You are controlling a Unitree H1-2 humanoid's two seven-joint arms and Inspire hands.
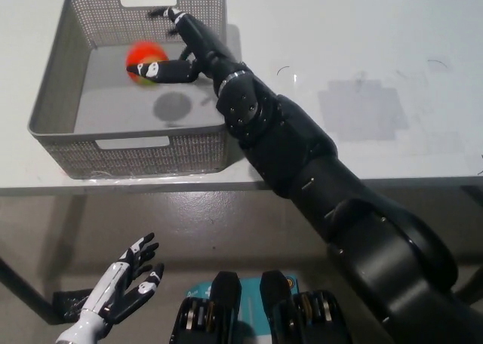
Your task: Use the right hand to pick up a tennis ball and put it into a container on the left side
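Observation:
An orange and yellow tennis ball (pixel 145 57) is inside the outline of the grey mesh basket (pixel 53 95) at the left of the white table, above the basket floor, with its shadow lower right of it. My black right hand (pixel 183 46) reaches over the basket from the right. Its fingers are spread wide, and only the thumb lies close under the ball. The hand is open. My white left hand (pixel 121 284) rests low at the lower left, below the table edge, open and holding nothing.
The basket's right wall (pixel 226 72) lies under my right forearm. To the right of the arm is white tabletop (pixel 362 110) with a faint grey patch. The table's front edge (pixel 226 185) runs across the middle of the view.

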